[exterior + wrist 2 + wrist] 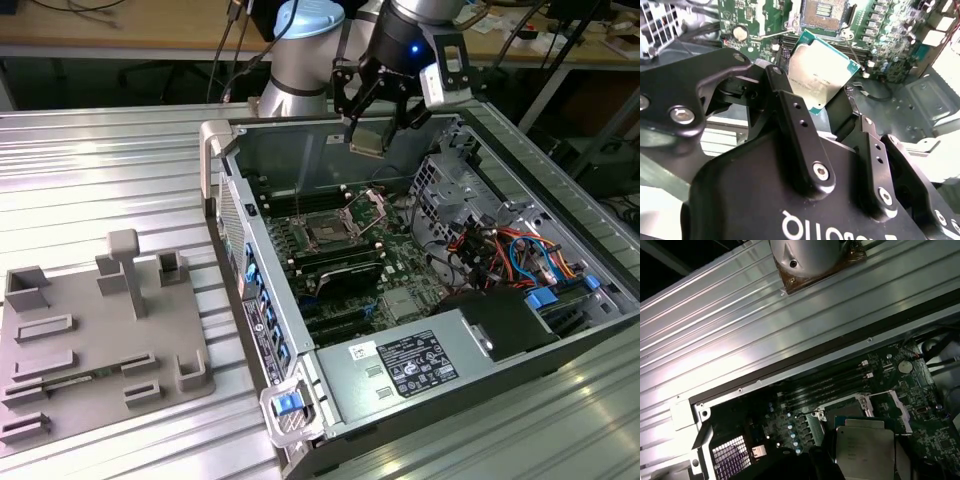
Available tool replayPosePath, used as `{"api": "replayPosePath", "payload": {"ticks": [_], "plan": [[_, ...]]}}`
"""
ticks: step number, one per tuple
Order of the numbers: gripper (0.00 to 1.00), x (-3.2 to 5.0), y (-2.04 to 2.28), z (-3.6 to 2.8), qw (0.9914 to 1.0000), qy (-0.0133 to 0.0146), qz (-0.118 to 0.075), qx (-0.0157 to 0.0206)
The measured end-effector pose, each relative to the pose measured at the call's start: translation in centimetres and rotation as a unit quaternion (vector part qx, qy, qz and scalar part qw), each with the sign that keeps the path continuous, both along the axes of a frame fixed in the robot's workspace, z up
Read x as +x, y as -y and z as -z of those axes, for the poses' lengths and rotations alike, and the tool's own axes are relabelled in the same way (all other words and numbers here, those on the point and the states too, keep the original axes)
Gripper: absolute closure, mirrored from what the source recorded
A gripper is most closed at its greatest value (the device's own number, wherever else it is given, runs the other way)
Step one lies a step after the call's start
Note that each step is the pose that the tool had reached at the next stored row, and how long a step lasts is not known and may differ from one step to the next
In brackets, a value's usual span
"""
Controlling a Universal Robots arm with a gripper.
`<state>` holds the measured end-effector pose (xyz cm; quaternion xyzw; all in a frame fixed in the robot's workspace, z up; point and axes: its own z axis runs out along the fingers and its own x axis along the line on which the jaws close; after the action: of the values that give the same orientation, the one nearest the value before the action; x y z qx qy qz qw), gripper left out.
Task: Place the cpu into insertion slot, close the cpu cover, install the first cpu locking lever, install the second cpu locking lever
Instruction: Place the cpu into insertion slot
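Currently the cpu [821,75], tilted, is pinched in the clenched pincer [368,133], hanging high over the green board [402,272] near the bare slot [327,232], whose cover [375,205] stands raised, inside the open case [300,150] on the ribbed worktop [100,170].

Bright light from above glares white off the ribbed metal table [755,335] beside the computer case [262,330]. Inside the case it is dim and shadowed, yet the cpu [822,75] I carry gleams pale.
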<state>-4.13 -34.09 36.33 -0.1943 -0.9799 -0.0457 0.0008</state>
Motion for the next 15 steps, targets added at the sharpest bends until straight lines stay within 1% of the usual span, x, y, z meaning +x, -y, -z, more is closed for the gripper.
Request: {"api": "replayPosePath", "payload": {"ticks": [1,5,6,9,15], "plan": [[0.45,0.00,0.00,0.06,0.99992,0.0000,0.013,0.0000],[0.45,0.00,0.00,0.17,0.99920,0.0000,0.040,0.0000],[0.45,0.00,0.00,0.20,0.99879,0.0000,0.049,0.0000],[0.45,-0.02,0.00,0.32,0.99785,0.0000,0.065,0.0000],[0.45,-0.54,0.00,0.52,0.99777,0.0000,0.067,0.0001]]}}
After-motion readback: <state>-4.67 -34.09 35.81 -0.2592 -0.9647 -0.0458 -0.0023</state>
